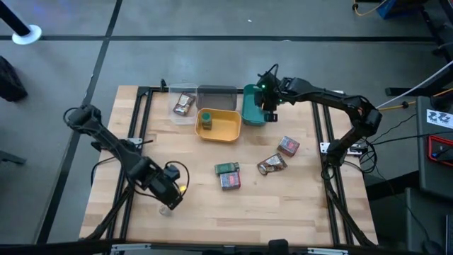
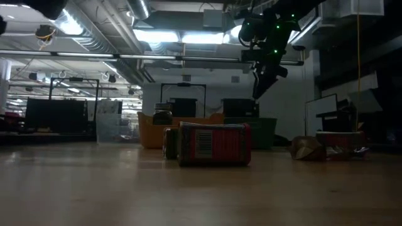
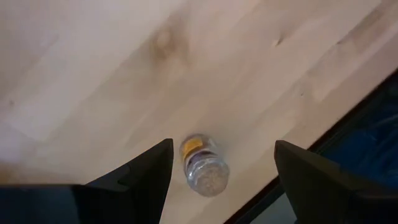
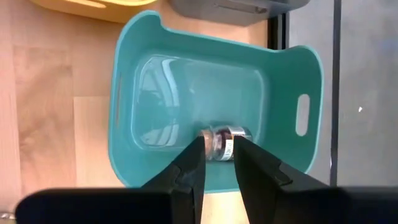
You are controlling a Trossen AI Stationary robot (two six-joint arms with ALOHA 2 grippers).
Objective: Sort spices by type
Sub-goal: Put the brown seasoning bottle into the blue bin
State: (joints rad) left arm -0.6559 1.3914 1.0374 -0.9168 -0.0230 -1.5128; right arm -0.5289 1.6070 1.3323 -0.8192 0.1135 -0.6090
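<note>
The left gripper [image 3: 222, 163] is hovering with fingers spread wide over a small round jar [image 3: 204, 164] lying on its side on the bare wood, low in the frame's centre. The jar is looking light, rigid and smooth, likely to roll, so pinching across its short body should suit. At the high view's upper centre, the right gripper [image 4: 219, 163], nearly closed but empty, is hanging over another jar [image 4: 222, 142] inside the teal tray [image 4: 130, 74]
</note>
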